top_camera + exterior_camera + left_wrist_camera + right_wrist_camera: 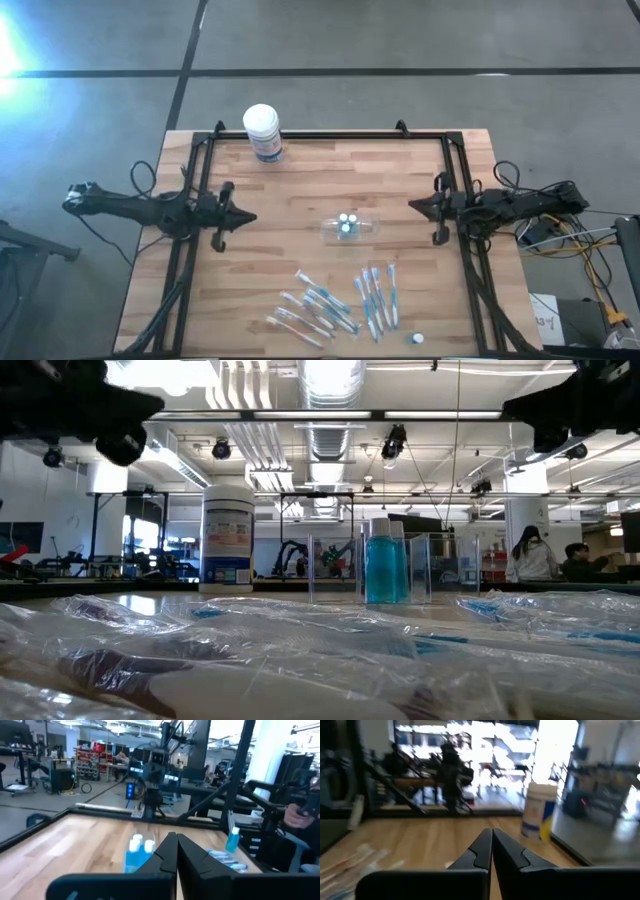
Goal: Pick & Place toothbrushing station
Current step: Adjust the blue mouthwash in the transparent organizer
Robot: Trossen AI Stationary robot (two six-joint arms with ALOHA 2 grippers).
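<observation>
Left gripper (247, 217) closed, empty; right gripper (415, 206) likewise. Toothbrushing station (350, 227) ahead between them: open before approach, grasp rim squarely.

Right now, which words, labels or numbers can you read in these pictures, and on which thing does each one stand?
None can be read.
White tub: its blue label has print, too small to read.
Paper beside the table: dark marks, too blurred to read.
Toothbrush packets: no readable print.
</observation>
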